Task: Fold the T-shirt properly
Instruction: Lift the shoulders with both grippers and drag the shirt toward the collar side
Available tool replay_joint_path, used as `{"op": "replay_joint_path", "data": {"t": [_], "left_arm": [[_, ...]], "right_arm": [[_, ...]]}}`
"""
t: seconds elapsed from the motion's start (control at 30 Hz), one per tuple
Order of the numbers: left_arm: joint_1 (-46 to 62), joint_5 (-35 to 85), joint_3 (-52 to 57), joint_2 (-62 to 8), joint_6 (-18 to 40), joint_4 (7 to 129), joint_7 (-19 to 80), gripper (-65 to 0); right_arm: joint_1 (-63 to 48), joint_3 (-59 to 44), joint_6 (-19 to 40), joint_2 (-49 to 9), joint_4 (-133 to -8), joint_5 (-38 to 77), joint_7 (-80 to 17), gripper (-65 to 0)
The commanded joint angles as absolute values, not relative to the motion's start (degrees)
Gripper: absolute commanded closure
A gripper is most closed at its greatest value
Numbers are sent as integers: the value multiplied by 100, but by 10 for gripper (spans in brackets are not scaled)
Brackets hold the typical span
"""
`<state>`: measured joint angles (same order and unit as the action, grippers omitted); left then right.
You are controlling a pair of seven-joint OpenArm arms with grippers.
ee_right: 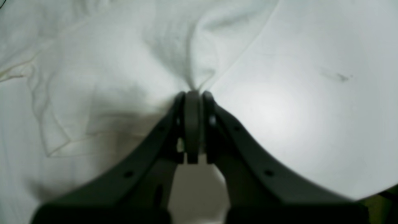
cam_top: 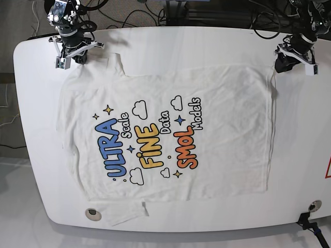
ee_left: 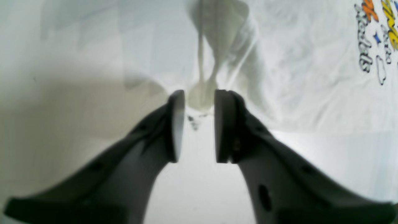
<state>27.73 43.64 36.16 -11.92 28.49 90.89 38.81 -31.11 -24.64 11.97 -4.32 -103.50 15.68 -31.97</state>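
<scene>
The T-shirt point(cam_top: 170, 129) lies spread flat and print-up on the white table point(cam_top: 207, 46), wrinkled, its hem toward the base view's right. My right gripper point(ee_right: 193, 93) is shut on a pinch of plain white cloth at the shirt's far corner on the base view's left point(cam_top: 76, 58). My left gripper point(ee_left: 199, 99) is at the far hem corner on the base view's right point(cam_top: 278, 67). Its jaws stand a narrow gap apart with nothing squeezed between the tips. Part of the print point(ee_left: 373, 37) shows in the left wrist view.
Cables point(cam_top: 129, 15) lie beyond the table's far edge. A small round dark fitting point(cam_top: 92, 213) sits at the front left edge, by the near sleeve. A black clamp point(cam_top: 310, 206) is at the front right corner. Bare tabletop point(ee_right: 311, 109) lies beside the right gripper.
</scene>
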Motion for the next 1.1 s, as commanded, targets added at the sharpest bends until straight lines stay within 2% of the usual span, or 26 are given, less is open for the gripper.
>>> {"op": "replay_joint_path", "data": {"t": [0.0, 0.13, 0.27, 0.3, 0.47, 1.07], "left_arm": [[2758, 4478, 3625, -1261, 2866, 9227, 3626, -226], [2726, 4478, 3529, -1276, 2852, 9386, 3510, -262], [2675, 4456, 3397, -1286, 2830, 9499, 3485, -230], [2657, 4512, 3420, -1272, 2765, 9369, 3706, -254], [2384, 4691, 3211, -1310, 2746, 8876, 4219, -284], [1776, 4795, 2235, -1422, 2783, 7448, 4335, -262]], "right_arm": [[-3129, -2488, 1182, -465, -10462, 1549, -3152, 0], [-3127, -2479, 1183, -470, -10475, 1549, -3161, 0], [-3151, -2453, 1162, -467, -10502, 1576, -3187, 0], [-3148, -2473, 1226, -486, -10424, 1512, -3249, 0], [-3145, -2480, 1258, -482, -10389, 1517, -3254, 0], [-3110, -2494, 1259, -499, -10395, 1484, -3236, 0]]}}
